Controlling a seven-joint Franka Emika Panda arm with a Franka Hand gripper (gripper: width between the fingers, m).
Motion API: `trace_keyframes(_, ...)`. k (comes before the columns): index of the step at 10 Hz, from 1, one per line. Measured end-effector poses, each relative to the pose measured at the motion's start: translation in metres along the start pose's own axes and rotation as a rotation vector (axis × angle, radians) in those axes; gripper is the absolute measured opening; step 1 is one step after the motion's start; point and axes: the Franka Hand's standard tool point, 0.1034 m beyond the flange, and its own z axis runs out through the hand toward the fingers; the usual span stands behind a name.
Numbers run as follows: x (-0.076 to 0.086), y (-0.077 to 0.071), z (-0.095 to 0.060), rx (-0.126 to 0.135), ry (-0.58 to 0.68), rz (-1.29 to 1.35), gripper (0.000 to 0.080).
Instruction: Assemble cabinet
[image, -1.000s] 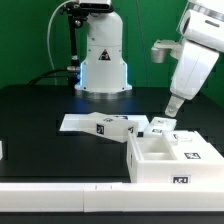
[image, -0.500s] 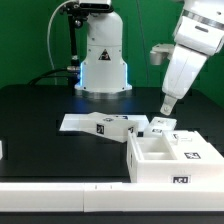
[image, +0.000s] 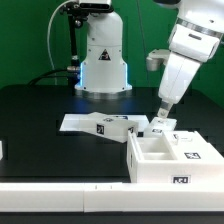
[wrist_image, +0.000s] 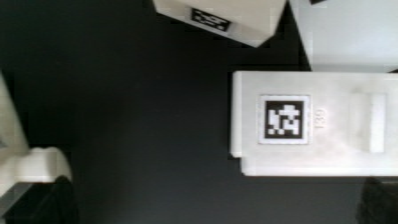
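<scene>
Gripper (image: 160, 108) has come down closer to the small block (image: 160, 128), just behind the big frame (image: 150, 170). It seems to hold nothing. It is open. Grabbing looks next.
</scene>
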Motion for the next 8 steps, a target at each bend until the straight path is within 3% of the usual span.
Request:
trace_keyframes(4,0.0,0.0,0.002,0.001,-0.001,0.004,0.0797)
trace_keyframes(5,0.003,-0.005,0.007,-0.012,0.028,0.026,0.0797)
trace_keyframes(8,0.004,-0.028,0.023,0.006,0.03,0.028,0.0797)
